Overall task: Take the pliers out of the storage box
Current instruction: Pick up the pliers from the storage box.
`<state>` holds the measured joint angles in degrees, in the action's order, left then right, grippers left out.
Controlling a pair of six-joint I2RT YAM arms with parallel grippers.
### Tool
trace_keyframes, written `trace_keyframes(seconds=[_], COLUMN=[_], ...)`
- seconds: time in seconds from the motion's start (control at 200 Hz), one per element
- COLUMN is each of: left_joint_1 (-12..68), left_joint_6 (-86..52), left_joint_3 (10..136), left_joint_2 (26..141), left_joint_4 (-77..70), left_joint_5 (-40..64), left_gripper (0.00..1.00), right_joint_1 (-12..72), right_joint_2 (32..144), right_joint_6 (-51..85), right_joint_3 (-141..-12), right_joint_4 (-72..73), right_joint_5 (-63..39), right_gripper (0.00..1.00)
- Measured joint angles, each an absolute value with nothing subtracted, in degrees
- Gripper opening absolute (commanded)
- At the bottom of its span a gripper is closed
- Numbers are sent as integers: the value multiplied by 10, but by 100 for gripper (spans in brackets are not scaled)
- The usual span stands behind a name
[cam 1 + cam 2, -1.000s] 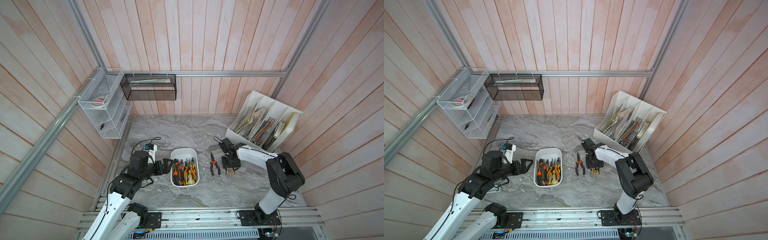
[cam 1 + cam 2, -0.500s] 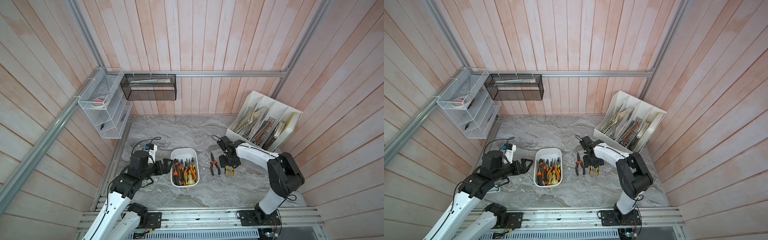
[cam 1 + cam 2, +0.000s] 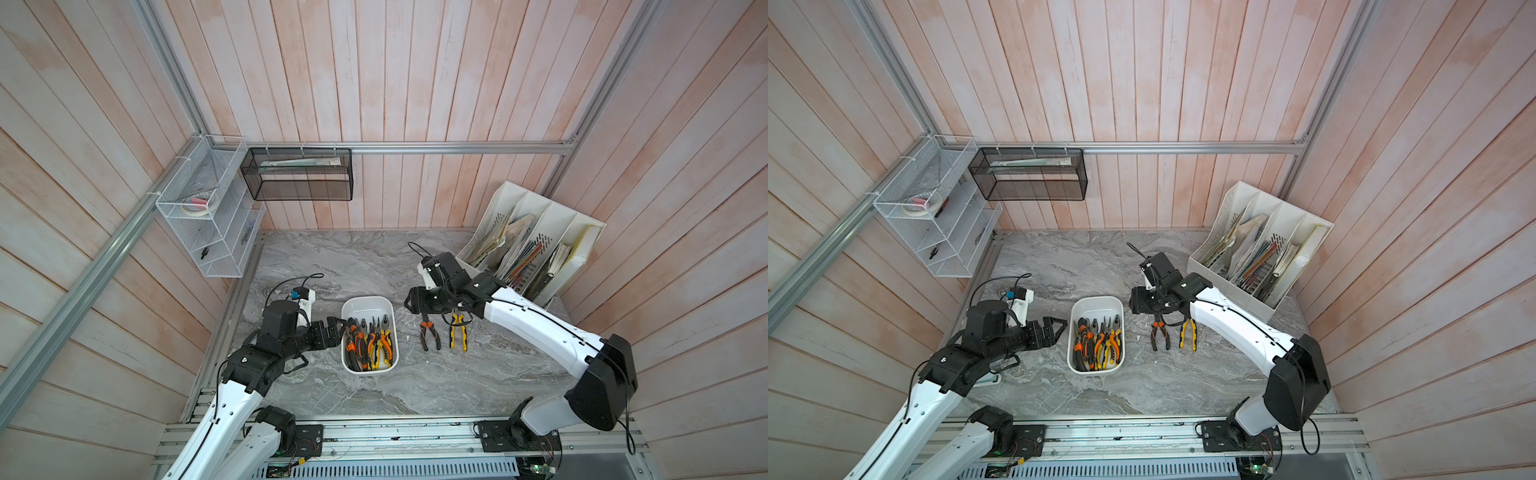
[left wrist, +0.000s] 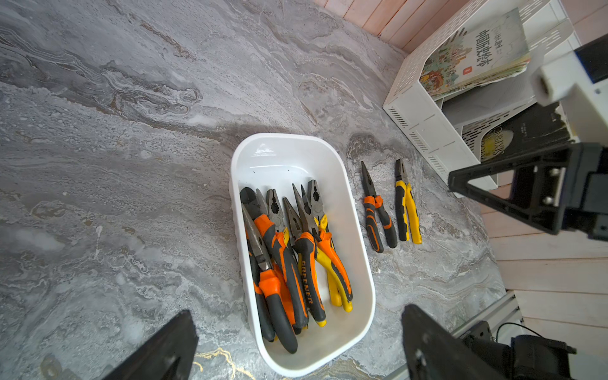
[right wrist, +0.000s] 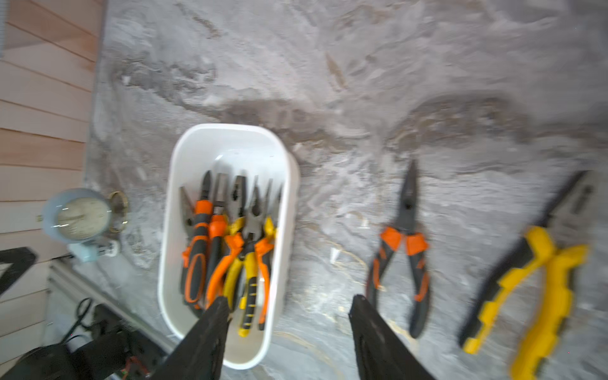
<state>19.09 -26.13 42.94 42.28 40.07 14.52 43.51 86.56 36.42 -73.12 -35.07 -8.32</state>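
Withdrawal is happening on the right. The right tool (image 5: 289, 299), jaws spread and carrying nothing, is lifting away from the yellow-handled pliers (image 3: 457, 336) it was down over a second ago and is swinging back toward the storage box (image 3: 368, 305). That pair is lying on the desk (image 3: 353, 257) just beside the orange-handled pair (image 3: 430, 336), both apart from the box. Two are therefore out, while the remaining pliers (image 4: 289, 250) are sitting heaped in the box. The left tool (image 4: 296, 312), also spread and empty, is waiting at the box's rim, so another pick is probably coming.
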Motion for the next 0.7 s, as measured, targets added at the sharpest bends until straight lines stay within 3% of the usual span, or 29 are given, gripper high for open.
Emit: trace_keyframes(seconds=[0.305,0.7], left_joint_1=[191,191], left_joint_6=[-261,-262], left_joint_3=[429,429], left_joint_2=[408,407], left_joint_4=[401,401], left_joint_5=[145,145], left_gripper=[100,100], right_joint_1=[545,573], right_joint_2=[997,1055], right_joint_6=[433,468], right_joint_3=[-736,-759], right_joint_4=[-305,-267], right_joint_5=[-113,-123], right_gripper=[63,58])
